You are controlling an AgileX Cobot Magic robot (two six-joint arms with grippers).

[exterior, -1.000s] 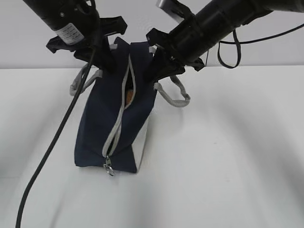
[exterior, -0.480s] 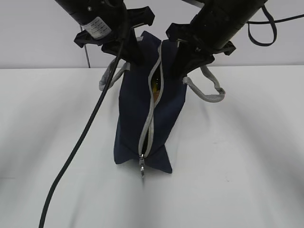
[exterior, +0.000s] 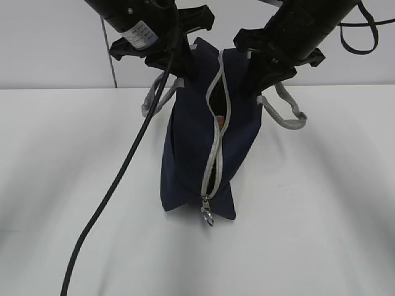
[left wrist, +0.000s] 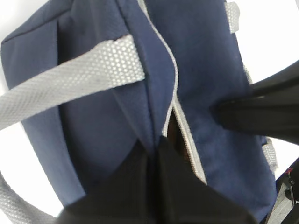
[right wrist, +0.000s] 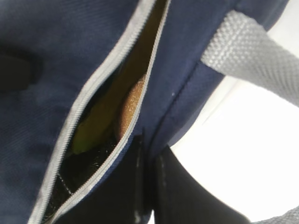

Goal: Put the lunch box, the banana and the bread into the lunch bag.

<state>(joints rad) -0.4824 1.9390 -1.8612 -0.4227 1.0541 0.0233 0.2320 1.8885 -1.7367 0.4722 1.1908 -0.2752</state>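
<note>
The lunch bag (exterior: 197, 154) stands on end on the white table (exterior: 321, 203), its zipper partly open. The left gripper (exterior: 176, 65) is clamped on the fabric at the top edge, and the right gripper (exterior: 259, 74) pinches the other side. Inside the opening the bread (right wrist: 131, 105) and what seems the yellow banana (right wrist: 93, 128) are visible. The lunch box is hidden.

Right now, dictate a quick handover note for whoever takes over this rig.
Left pincer: shut on the lunch bag, pinching fabric beside the zipper.
Right pincer: shut on the lunch bag's other side.
The bag hangs tilted, its lower end on the table.
Through the half-open zipper, the bread and banana show inside; the lunch box is not visible.
Left: confirm the lunch box, set the bag down.
</note>
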